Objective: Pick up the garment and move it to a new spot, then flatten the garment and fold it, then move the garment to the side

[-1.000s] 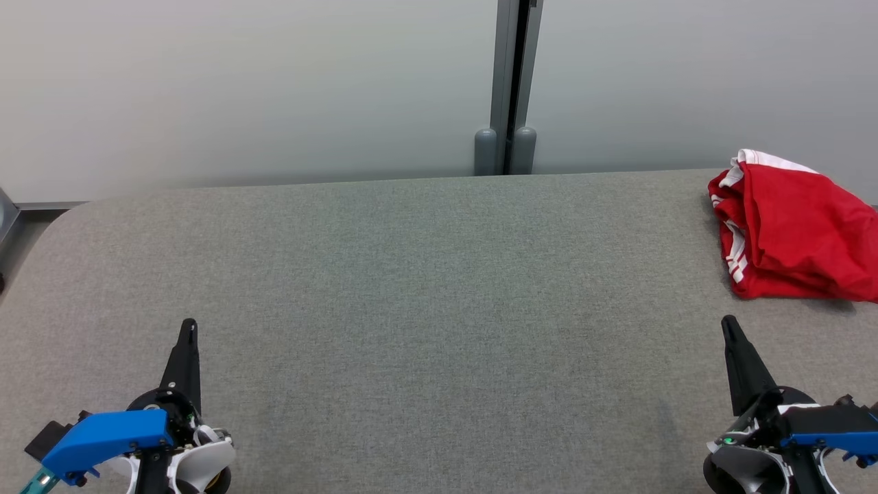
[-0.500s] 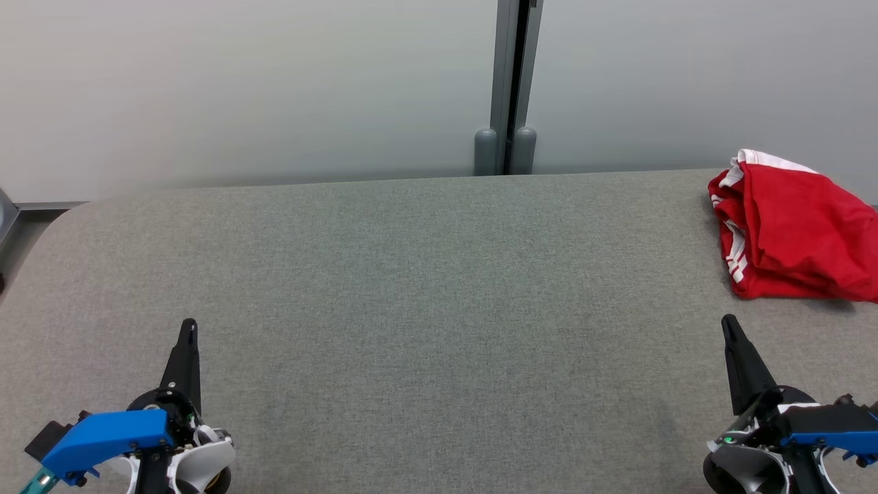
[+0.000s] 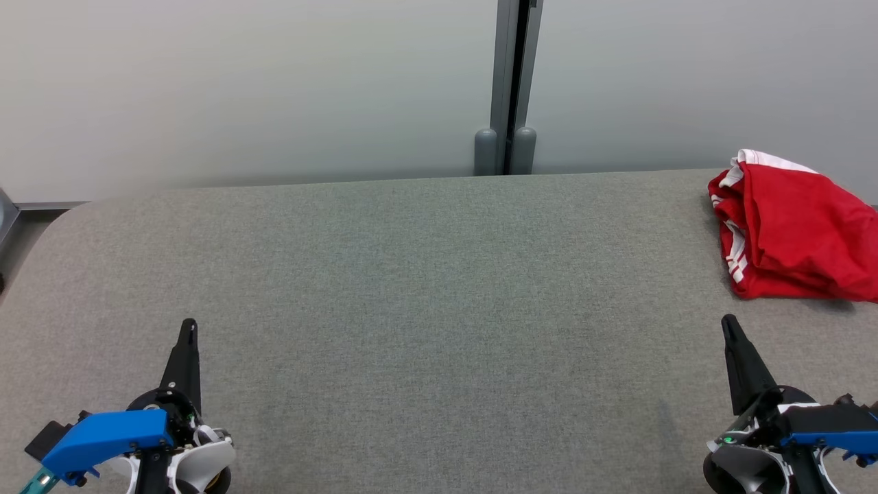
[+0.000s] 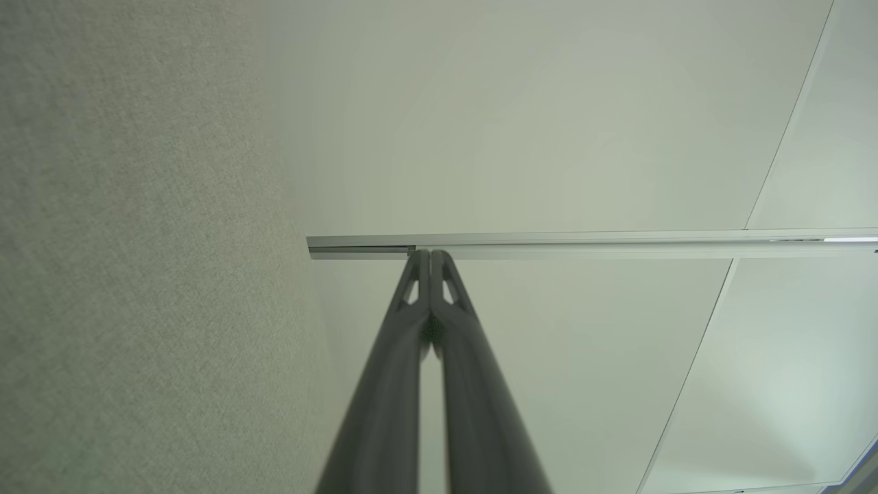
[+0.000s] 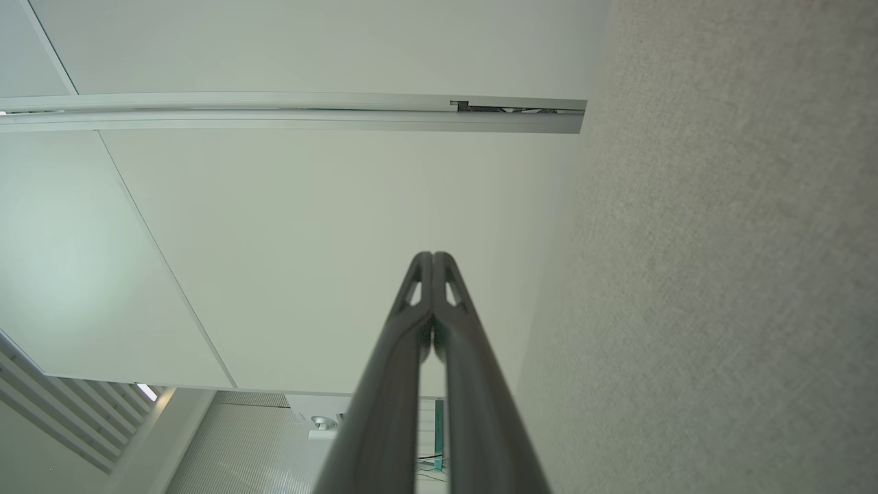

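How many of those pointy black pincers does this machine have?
2. The left gripper is at the lower left of the head view, the right gripper at the lower right, near the red garment; both are shut.

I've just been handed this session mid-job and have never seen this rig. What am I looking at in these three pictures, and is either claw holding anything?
The wide picture comes from a camera on the robot's head, looking down over a grey fabric-covered table. The two dark spikes near its bottom corners are the ends of the robot's own arms: the left claw and the right claw. Each has two long fingers pressed together, so both are shut and empty.

The other two pictures come from cameras on the wrists, each looking along that arm's fingers. Those cameras sit sideways, so the table appears as a grey band down one side, with pale wall panels beside it.

The one thing on the table is the red garment with white stripes. It lies bunched at the far right, beyond the right claw, and neither claw touches it.
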`<state>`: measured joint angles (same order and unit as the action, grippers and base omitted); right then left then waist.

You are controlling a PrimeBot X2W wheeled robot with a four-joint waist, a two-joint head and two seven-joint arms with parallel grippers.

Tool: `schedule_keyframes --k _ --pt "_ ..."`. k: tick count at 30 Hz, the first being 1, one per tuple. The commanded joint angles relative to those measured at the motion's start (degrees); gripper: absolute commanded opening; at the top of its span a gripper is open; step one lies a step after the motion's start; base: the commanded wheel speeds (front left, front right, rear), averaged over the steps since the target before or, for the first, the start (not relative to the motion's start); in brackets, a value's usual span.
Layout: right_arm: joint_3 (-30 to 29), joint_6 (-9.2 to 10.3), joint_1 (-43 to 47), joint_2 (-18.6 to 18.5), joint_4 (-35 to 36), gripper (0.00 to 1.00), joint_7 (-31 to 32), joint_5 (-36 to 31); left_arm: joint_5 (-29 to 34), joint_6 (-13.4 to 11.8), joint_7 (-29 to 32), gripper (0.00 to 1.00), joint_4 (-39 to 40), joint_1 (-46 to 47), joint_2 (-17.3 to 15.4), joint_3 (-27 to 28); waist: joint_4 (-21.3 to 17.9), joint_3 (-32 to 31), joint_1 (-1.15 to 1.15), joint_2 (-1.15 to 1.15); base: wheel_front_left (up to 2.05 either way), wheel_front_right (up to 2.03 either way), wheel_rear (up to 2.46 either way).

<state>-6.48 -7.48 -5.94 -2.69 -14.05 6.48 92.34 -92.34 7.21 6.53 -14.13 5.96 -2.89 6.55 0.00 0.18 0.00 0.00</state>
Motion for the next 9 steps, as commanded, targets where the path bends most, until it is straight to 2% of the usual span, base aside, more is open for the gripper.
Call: schedule_keyframes --k 1,9 --pt "-0.1 -0.02 -0.6 -0.4 -0.1 0.00 0.1 0.2 -0.1 0.5 0.2 0.00 0.2 0.6 0.1 0.1 0.0 0.0 0.00 0.00 0.00 0.00 0.00" --pt "-0.1 -0.02 -0.6 -0.4 -0.1 0.00 0.1 0.2 -0.1 0.5 0.2 0.00 0.2 0.6 0.1 0.1 0.0 0.0 0.00 0.00 0.00 0.00 0.00"
